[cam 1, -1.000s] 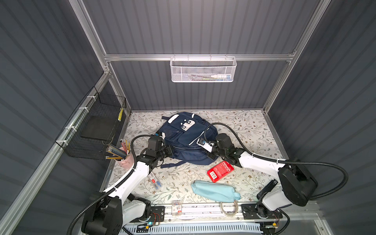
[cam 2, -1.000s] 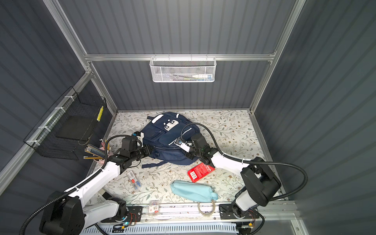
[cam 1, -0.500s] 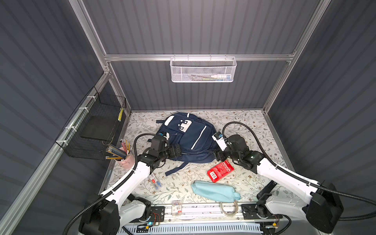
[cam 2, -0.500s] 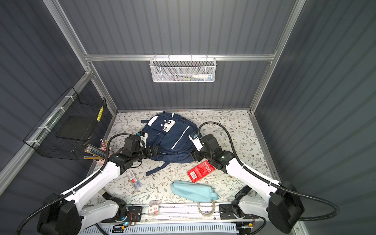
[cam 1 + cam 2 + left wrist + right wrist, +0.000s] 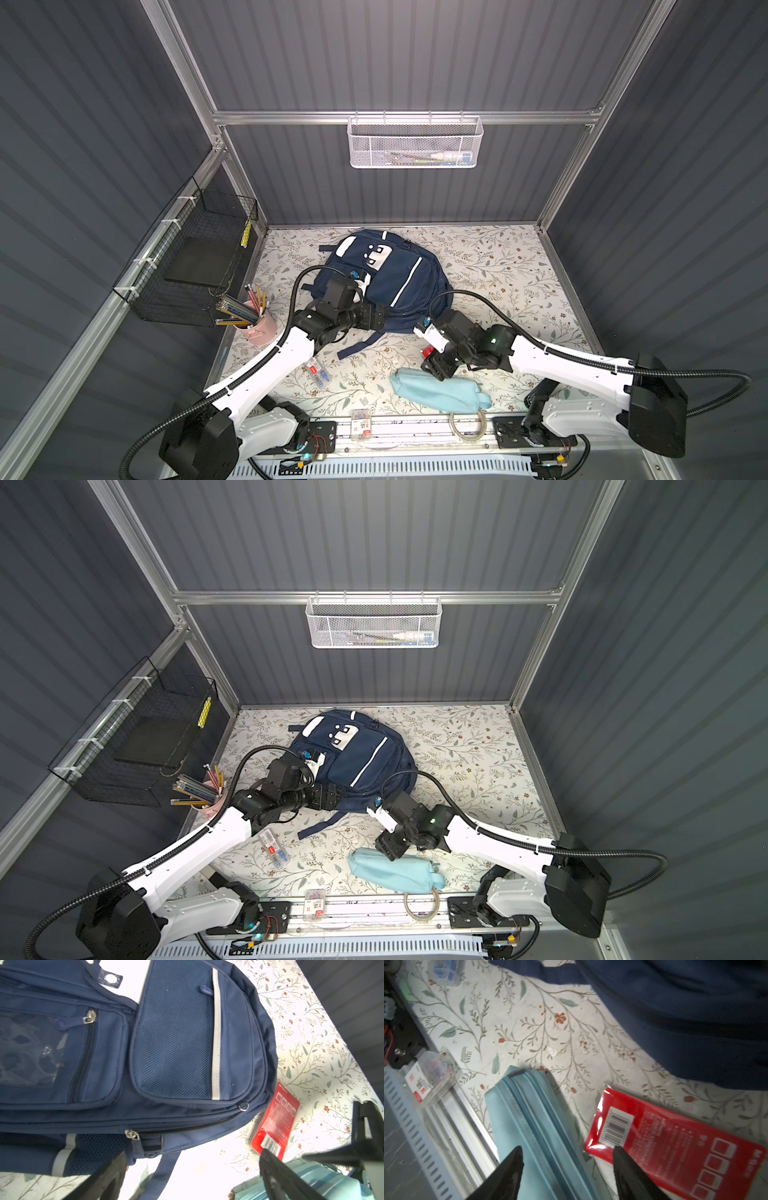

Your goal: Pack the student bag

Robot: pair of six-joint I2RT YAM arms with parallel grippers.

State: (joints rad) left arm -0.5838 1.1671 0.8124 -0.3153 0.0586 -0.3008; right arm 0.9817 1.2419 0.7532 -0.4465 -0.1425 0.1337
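While the bag looks zipped, nothing fits.
Left gripper, right gripper gape empty; pouch grab may catch packet.

No word or number legible anywhere. On the red packet: a white barcode sticker, digits beneath the bars too small to read; lines of pale print and four outlined squares, all blurred; at one end a pale mark, perhaps a brand, undecipherable. On the clear box: a red-and-white label, characters unreadable.
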